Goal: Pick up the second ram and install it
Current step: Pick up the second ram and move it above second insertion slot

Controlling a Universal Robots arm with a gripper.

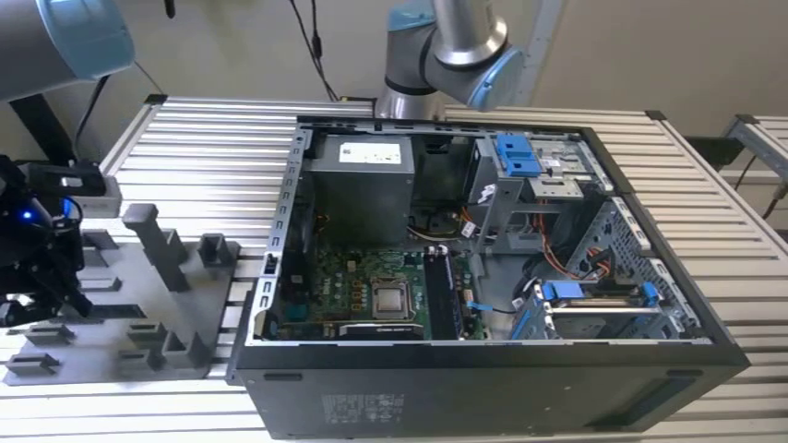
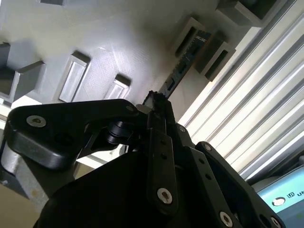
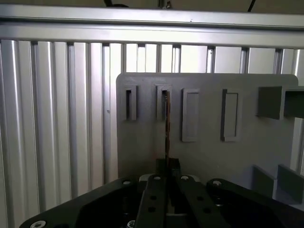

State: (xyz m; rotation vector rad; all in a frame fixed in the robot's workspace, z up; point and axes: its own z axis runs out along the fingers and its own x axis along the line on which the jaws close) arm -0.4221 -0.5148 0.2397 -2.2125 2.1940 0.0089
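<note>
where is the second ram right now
In both wrist views the second ram is edge-up just above the grey tray, one end free, the other in the claw; the tray lies to the exterior view's left of the computer case.

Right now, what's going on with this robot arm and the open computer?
The arm's gripper is down at the grey tray, which sits to the exterior view's left of the open computer case. Its fingers look closed on the second ram, which is on edge just above the tray's slots, already lifted out. The motherboard lies exposed inside the case.
</note>
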